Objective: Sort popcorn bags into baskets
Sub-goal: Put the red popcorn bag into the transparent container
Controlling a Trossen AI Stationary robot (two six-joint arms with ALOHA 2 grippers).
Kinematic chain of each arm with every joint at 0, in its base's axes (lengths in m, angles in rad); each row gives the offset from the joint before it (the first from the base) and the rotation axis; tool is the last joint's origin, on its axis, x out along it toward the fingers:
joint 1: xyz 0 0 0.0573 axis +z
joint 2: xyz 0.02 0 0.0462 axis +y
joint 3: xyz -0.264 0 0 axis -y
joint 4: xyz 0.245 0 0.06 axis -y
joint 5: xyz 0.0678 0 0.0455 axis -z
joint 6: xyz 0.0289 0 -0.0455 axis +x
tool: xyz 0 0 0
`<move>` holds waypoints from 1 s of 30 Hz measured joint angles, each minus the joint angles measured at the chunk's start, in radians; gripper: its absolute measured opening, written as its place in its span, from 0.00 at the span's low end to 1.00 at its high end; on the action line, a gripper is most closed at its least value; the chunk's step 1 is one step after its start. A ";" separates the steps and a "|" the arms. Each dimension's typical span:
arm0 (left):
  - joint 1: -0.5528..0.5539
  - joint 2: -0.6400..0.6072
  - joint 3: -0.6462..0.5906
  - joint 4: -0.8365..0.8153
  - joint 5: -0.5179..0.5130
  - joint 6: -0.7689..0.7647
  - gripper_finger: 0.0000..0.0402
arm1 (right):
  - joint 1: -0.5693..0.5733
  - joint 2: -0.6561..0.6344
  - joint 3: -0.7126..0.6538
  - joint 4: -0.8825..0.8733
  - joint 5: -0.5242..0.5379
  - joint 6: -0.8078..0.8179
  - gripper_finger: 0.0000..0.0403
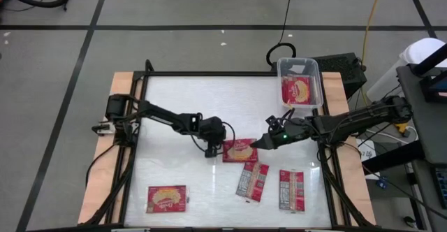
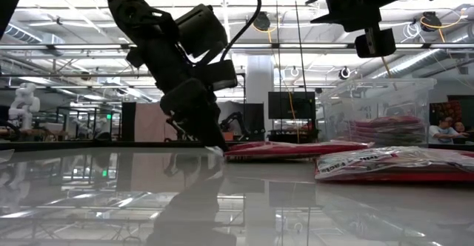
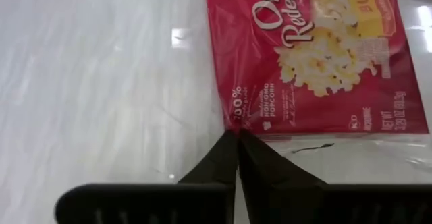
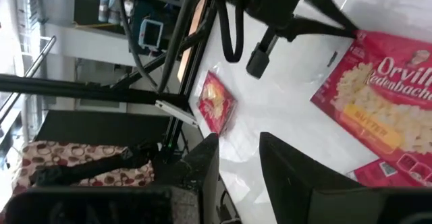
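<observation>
White tabletop: you see the left gripper, fingers pinching the corner of the central popcorn bag, so lift next toward the far-right-corner basket, while the right gripper hovers alongside, fingers spread.

The white table carries four popcorn bags and a clear basket.

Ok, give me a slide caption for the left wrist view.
Left gripper, shut, tips at the corner of a popcorn bag lying picture-side up on the white table.
</observation>
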 joint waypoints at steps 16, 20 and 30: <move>0.021 -0.175 -0.002 -0.010 0.026 -0.086 0.00 | 0.000 0.000 0.000 -0.274 0.060 0.189 0.25; 0.021 -0.214 -0.002 -0.010 0.023 -0.119 0.00 | 0.000 0.000 0.000 -0.276 0.136 0.240 0.25; -0.004 -0.218 -0.002 -0.002 0.030 -0.078 0.00 | -0.054 0.005 0.060 -0.098 0.137 -0.040 0.26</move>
